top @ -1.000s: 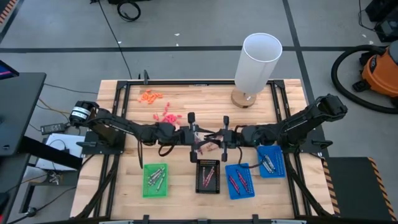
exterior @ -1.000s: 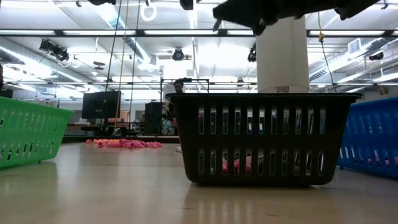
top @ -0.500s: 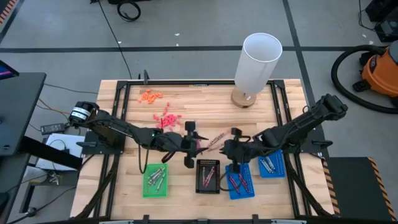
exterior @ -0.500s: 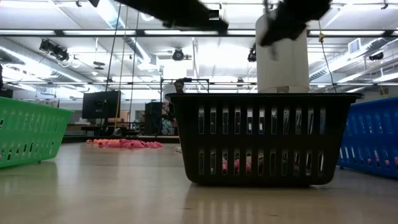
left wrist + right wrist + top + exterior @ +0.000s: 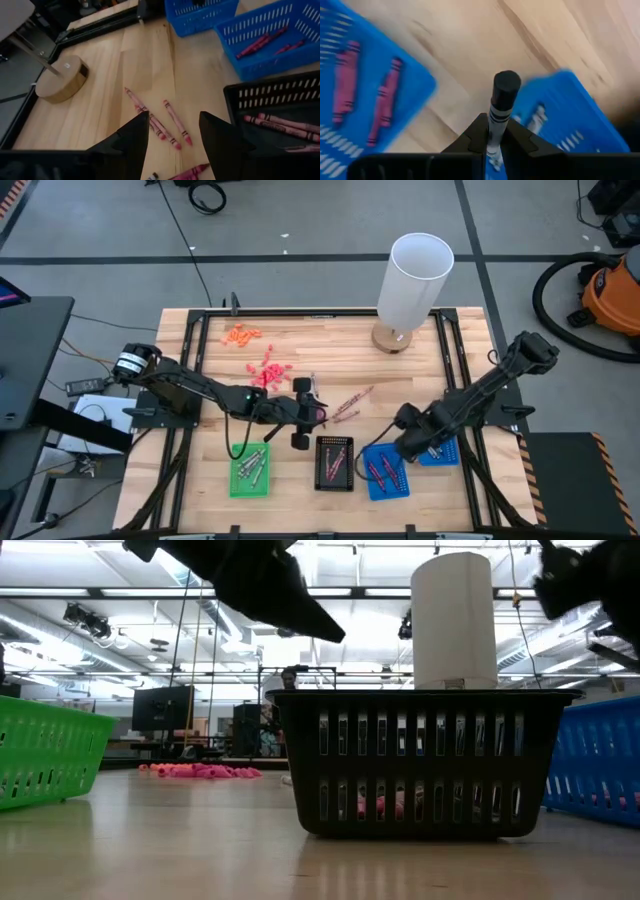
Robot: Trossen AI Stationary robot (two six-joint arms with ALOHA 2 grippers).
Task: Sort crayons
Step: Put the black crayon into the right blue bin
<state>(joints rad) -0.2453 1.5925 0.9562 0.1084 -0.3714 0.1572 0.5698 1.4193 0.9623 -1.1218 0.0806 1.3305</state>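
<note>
- High view: The left gripper [image 5: 303, 412] is positioned over the table [image 5: 320, 345], just behind the black tray [image 5: 334, 462], with its fingers spread and nothing held. A loose group of crayons [image 5: 345, 403] is seen on the bare wood beside it. The right gripper [image 5: 408, 442] is located between the two blue trays, the nearer blue tray [image 5: 385, 471] and the farther blue tray [image 5: 436, 442]. A green tray [image 5: 250, 469] with crayons is placed to the left. A white cylinder [image 5: 413, 278] on a round base is set at the back.
- Low view: The black tray is shown in the centre, flanked by green and blue trays; pink crayons are visible through its slots.
- Left wrist view: The open fingers [image 5: 134, 142] are shown framing reddish crayons lying on the table.
- Right wrist view: A silvery-grey crayon [image 5: 498, 113] with a dark tip is clamped upright between the nearly closed fingers, above the gap between the blue trays.
</note>
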